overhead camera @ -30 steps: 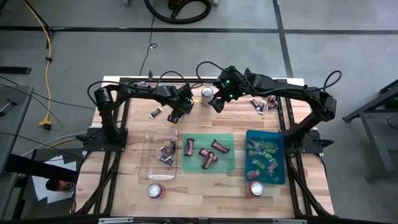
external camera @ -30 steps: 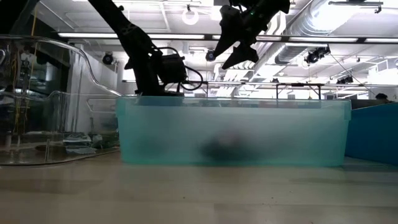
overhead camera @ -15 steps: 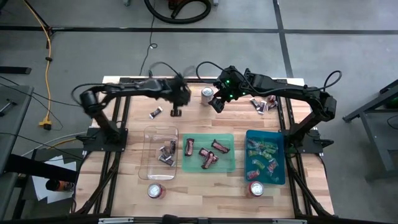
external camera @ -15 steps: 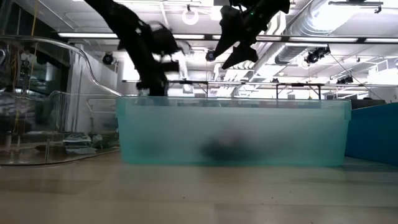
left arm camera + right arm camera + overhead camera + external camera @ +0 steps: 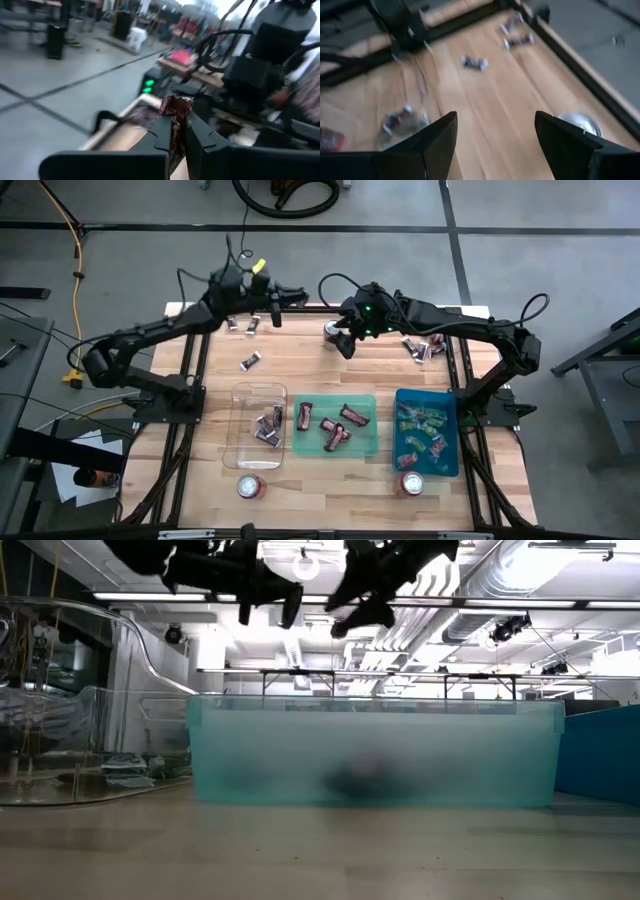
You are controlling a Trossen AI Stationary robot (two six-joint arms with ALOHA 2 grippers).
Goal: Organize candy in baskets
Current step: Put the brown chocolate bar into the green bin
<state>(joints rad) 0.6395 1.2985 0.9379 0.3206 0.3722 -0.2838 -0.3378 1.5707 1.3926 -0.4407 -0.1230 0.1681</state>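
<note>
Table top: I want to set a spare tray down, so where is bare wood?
Bare wood lies between the green basket and the right gripper, and between green and teal basket. Crowded: loose candy beyond the clear basket.

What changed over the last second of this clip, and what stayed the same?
The left end effector closed on a maroon-brown candy, lifted it off the wood and swung toward the table's far edge. The right end effector stayed open, hovering near the silver can, shifting only slightly. The clear basket, green basket, teal-blue basket and the loose candy did not move.
</note>
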